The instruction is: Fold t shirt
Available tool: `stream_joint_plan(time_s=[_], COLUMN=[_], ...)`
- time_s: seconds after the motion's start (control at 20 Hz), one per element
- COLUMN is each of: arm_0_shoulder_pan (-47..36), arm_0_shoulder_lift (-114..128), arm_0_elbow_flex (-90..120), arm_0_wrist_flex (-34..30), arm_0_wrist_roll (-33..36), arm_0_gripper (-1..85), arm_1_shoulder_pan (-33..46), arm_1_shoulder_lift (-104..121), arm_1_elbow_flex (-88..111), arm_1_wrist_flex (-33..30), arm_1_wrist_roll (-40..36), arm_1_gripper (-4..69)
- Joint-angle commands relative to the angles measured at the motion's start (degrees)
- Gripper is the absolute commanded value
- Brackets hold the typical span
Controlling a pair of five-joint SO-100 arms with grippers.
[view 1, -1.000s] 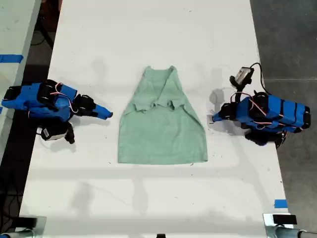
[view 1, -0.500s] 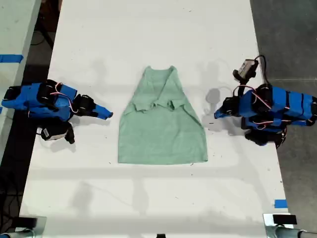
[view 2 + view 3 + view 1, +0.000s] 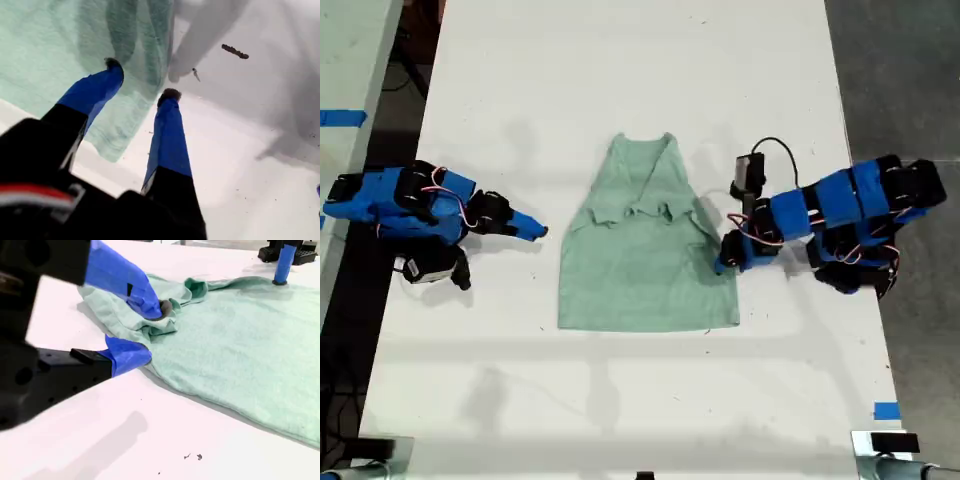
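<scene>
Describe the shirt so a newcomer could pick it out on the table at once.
Start with the long white table in the exterior view, a blue arm at each side. Midway between the arms lies the shirt, flat, pale mint green and plain, its sleeves folded in over the chest. It is the only cloth and the only green thing on the white top.

A white counter (image 3: pixel 620 80) spreads under everything. Blue tape (image 3: pixel 886 410) marks its edge near the exterior view's lower right; another strip (image 3: pixel 342 117) sits left. Small dark specks (image 3: pixel 235 51), perhaps debris, lie just beyond my first hand.
</scene>
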Motion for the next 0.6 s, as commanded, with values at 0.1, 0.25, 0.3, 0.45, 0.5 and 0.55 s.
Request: stream_joint_plan(time_s=[0.1,0.25,0.3,0.45,0.5,0.55], arm_0_shoulder_pan=[0.35,0.35,0.35,0.35,0.35,0.35], arm_0_shoulder_lift=[0.26,0.26,0.26,0.26,0.26,0.26], arm_0_elbow_flex=[0.53,0.53,0.53,0.53,0.53,0.53], arm_0_wrist_flex=[0.09,0.09,0.09,0.09,0.09,0.09], arm_0_wrist_roll=[0.44,0.44,0.44,0.44,0.44,0.44], arm_0_gripper=[10.9,10.9,10.9,10.9,10.9,10.9], arm_1_shoulder_pan=[-2.02,-2.90,-2.99,-3.16,-2.90,-2.64], arm_1_shoulder_lift=[0.35,0.88,0.97,3.08,3.69,4.13], arm_1_elbow_flex=[2.02,8.53,10.72,12.66,11.51,8.88], arm_1_wrist_flex=[-4.83,-12.13,-14.15,-14.24,-11.87,-7.56], arm_1_wrist_roll=[4.75,5.89,6.24,7.73,7.65,7.91], arm_1_gripper=[16.4,12.6,6.4,1.4,1.4,1.4])
